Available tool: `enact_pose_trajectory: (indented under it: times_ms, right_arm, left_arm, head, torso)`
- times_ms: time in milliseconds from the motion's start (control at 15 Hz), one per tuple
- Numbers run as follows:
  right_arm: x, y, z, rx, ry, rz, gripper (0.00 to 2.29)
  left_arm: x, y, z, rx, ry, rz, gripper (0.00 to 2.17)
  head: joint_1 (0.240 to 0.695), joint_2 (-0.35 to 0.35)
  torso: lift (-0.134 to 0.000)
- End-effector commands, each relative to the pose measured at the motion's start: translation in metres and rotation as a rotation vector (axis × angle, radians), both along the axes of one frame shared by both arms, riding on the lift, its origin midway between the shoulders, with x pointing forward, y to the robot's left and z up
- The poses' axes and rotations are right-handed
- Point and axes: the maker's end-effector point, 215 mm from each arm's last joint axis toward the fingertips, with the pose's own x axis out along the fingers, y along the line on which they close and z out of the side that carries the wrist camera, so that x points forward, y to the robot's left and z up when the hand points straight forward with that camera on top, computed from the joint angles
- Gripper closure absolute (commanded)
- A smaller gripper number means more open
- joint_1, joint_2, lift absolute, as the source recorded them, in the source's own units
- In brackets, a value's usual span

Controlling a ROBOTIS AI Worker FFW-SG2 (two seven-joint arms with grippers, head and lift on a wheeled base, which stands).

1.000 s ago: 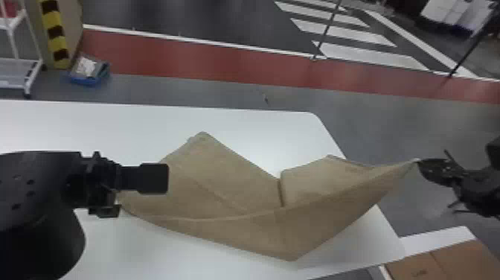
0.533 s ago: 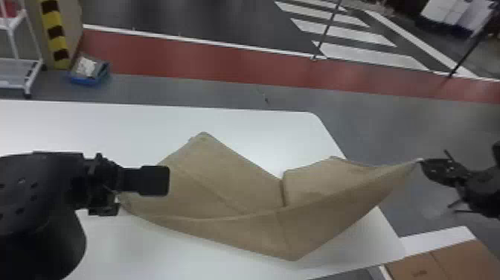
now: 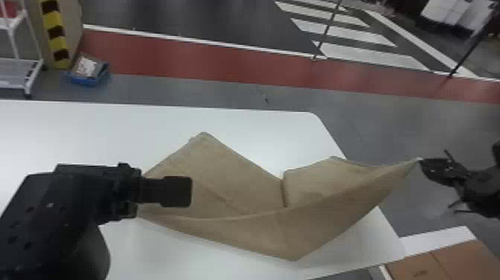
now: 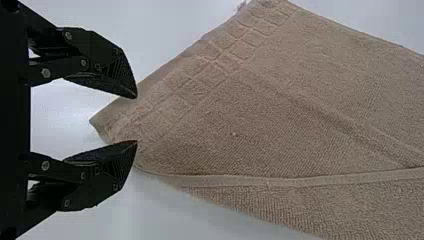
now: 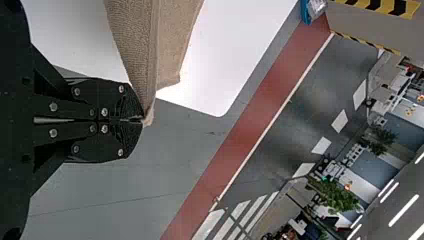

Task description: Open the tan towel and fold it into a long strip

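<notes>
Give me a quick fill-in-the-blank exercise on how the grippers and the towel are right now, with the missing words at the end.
The right gripper pinches the tan towel by one ____.
The fingers of the left gripper are not shut but ____.
The table that the towel lies partly on is coloured ____.
In the head view, the surface seen behind the right gripper is the grey ____.

Missing words, in order: corner; open; white; floor.

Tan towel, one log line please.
tan towel: partly on table; right gripper: shut on corner past table edge; left gripper: open near opposite end; strip: pending
</notes>
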Motion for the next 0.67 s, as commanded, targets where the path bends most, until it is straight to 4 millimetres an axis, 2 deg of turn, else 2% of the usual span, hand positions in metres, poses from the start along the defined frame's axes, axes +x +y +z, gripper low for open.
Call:
enact_pose_trajectory:
  times_ms: [0,200,400,600]
  right_arm:
    - [-0.001,0.001,0.004,-0.002,-0.006,0.003,1.32]
    - [-0.004,-0.002,0.006,0.002,-0.011,-0.002,1.32]
    - [-0.003,-0.001,0.007,0.001,-0.014,-0.001,1.32]
    - [-0.002,0.001,0.009,0.007,-0.02,0.002,1.32]
  left_arm:
    - [0.006,0.009,-0.002,0.025,-0.008,0.015,0.66]
    - [0.007,0.017,-0.001,0.039,0.002,0.015,0.66]
    - [0.002,0.03,-0.01,0.06,0.024,0.024,0.66]
    - [-0.004,0.028,-0.016,0.073,0.033,0.008,0.66]
  head:
    - [0.695,-0.35]
    - [0.695,-0.35]
    - [0.695,-0.35]
    - [0.695,-0.35]
  torso:
    - [-0.125]
    - [-0.125]
    - [-0.125]
    - [-0.125]
